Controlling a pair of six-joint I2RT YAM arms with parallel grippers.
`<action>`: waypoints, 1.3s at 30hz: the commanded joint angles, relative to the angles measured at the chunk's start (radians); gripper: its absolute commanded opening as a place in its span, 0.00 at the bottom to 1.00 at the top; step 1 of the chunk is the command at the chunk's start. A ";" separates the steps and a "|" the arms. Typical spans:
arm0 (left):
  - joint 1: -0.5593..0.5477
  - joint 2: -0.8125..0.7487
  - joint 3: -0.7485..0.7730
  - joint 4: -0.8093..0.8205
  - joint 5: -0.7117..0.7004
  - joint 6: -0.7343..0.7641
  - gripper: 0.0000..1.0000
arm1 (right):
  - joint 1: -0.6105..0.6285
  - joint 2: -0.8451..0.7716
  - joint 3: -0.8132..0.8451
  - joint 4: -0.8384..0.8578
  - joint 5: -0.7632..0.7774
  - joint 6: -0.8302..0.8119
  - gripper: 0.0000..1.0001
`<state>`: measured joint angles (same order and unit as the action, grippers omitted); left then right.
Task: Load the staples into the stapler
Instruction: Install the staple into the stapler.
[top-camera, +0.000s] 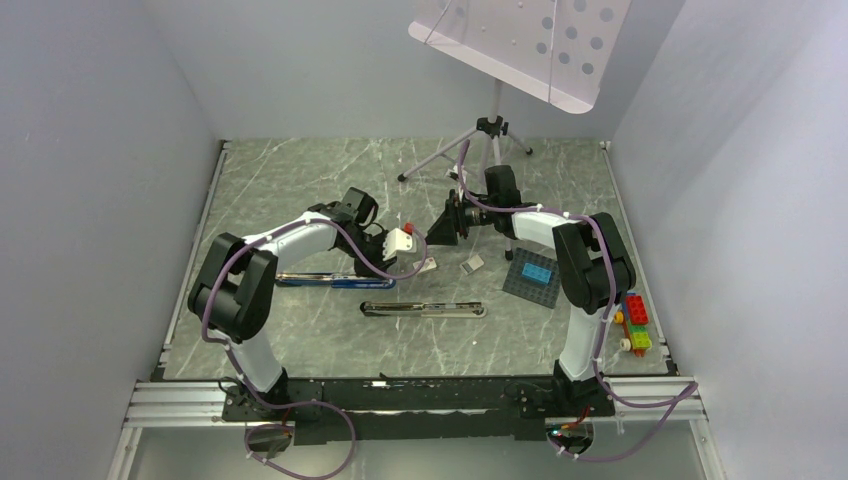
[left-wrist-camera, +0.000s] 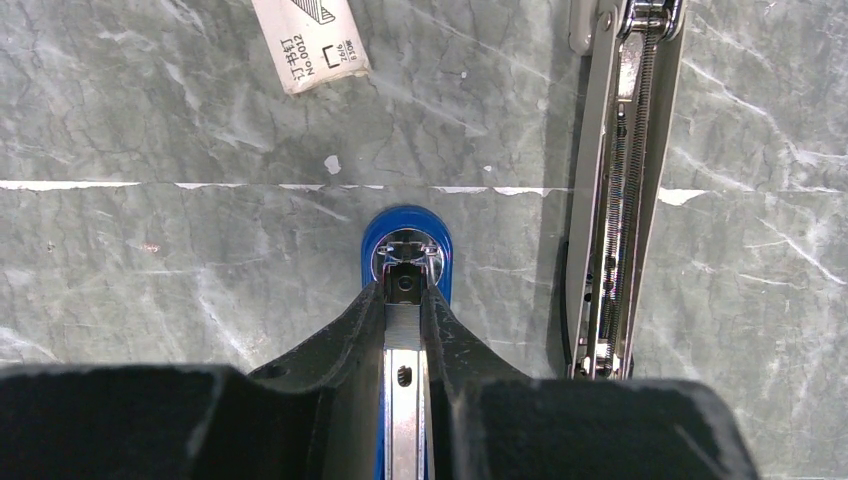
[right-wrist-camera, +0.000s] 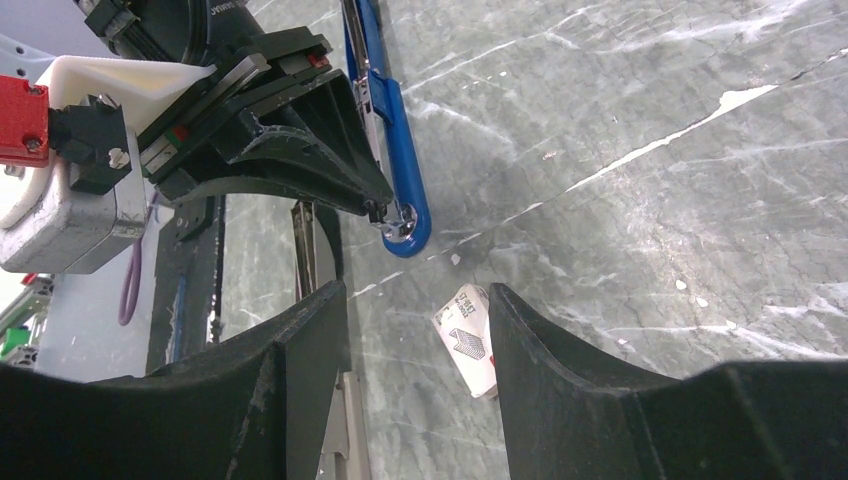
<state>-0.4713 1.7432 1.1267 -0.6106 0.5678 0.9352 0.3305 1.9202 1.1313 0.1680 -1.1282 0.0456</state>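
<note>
Left claw (left-wrist-camera: 405, 292) sat pinched narrow at mid-frame over the rail of the open blue-and-chrome stapler (left-wrist-camera: 405, 216), right claw (right-wrist-camera: 415, 300) wide; skewed staples could jam.

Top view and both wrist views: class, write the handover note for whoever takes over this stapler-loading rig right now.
Left claw: shut on the blue stapler, near its rounded end, which lies on the table.
Right claw: open, holding nothing, hovering over the white staple box.
A silver stapler lies opened flat near the blue one.
Done: a short strip of staples is in the blue stapler's channel; no loose strip in view.
To do: close the stapler.
</note>
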 joint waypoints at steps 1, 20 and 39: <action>0.001 -0.022 -0.017 0.012 -0.050 0.008 0.20 | -0.002 -0.038 -0.002 0.050 -0.016 0.000 0.58; -0.007 -0.029 -0.024 0.034 -0.108 -0.024 0.24 | -0.003 -0.040 -0.011 0.058 -0.019 0.005 0.58; -0.010 -0.012 -0.002 0.018 -0.097 -0.030 0.29 | -0.002 -0.044 -0.016 0.061 -0.018 0.005 0.58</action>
<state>-0.4793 1.7313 1.1210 -0.5728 0.4942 0.9001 0.3302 1.9202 1.1168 0.1856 -1.1282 0.0544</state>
